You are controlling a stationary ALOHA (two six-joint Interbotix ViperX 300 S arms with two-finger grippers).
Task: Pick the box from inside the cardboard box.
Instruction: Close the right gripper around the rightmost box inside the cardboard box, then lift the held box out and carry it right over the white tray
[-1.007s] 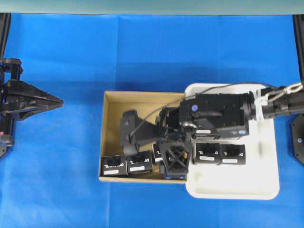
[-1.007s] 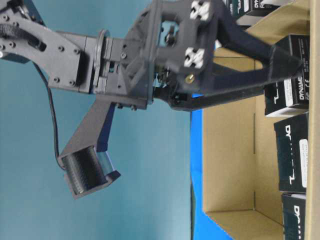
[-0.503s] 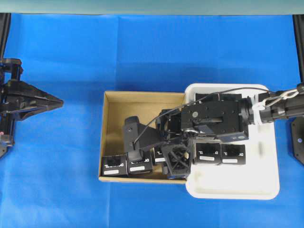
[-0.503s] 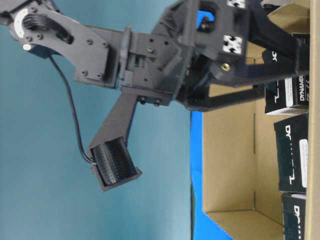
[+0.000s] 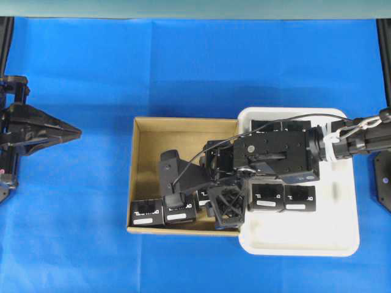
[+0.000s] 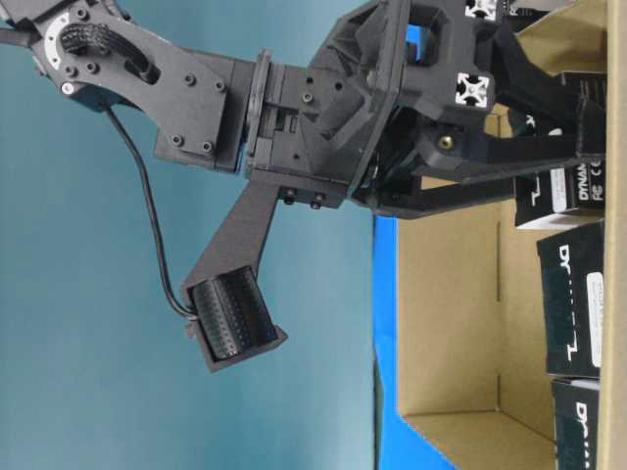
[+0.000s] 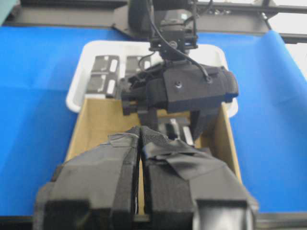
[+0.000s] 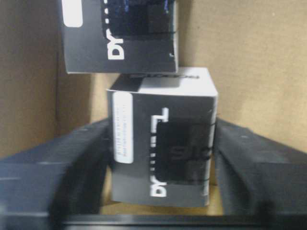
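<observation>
Blue worktop (image 5: 183,73) carrying the cardboard box (image 5: 177,127) and, touching its right side, a white tray (image 5: 305,244) with black boxes already in it. The right end effector (image 8: 160,143) reaches down into the carton, its fingers (image 8: 62,158) straddling the box (image 8: 163,143), either touching its sides or just clear of them; whether the grip is firm cannot be told. The left end effector (image 5: 67,130) is closed, well apart at the worktop's edge. Judged progress: grasp under way, lift-out remaining.
</observation>
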